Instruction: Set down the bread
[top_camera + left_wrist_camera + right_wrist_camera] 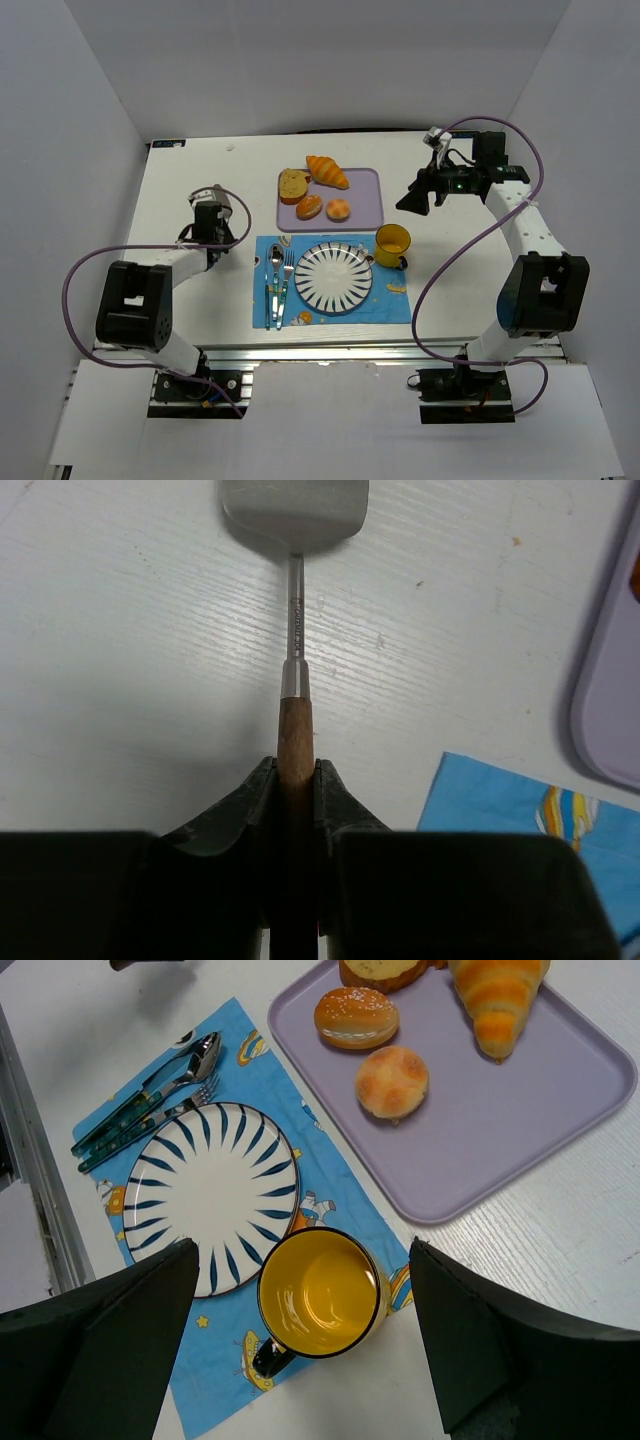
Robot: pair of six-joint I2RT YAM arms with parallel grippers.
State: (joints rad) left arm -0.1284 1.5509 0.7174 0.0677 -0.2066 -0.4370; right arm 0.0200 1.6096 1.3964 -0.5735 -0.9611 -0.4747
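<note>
The bread point(356, 1017), a small oval golden-brown roll with a paler band, lies on the purple tray point(500, 1130); it also shows in the top view point(310, 207). My right gripper point(315, 1350) is open and empty, hovering above the yellow mug point(320, 1292), short of the tray; in the top view the right gripper point(415, 198) is off the tray's right edge. My left gripper point(297, 780) is shut on the wooden handle of a metal spatula point(295, 510), left of the tray over the white table point(210, 218).
A rounder orange-and-white bun point(392, 1081), a croissant point(497, 1000) and a bread slice point(293, 184) share the tray. A striped plate point(212, 1192) sits on the blue placemat point(225, 1355), with a spoon and fork point(150, 1100) to its left.
</note>
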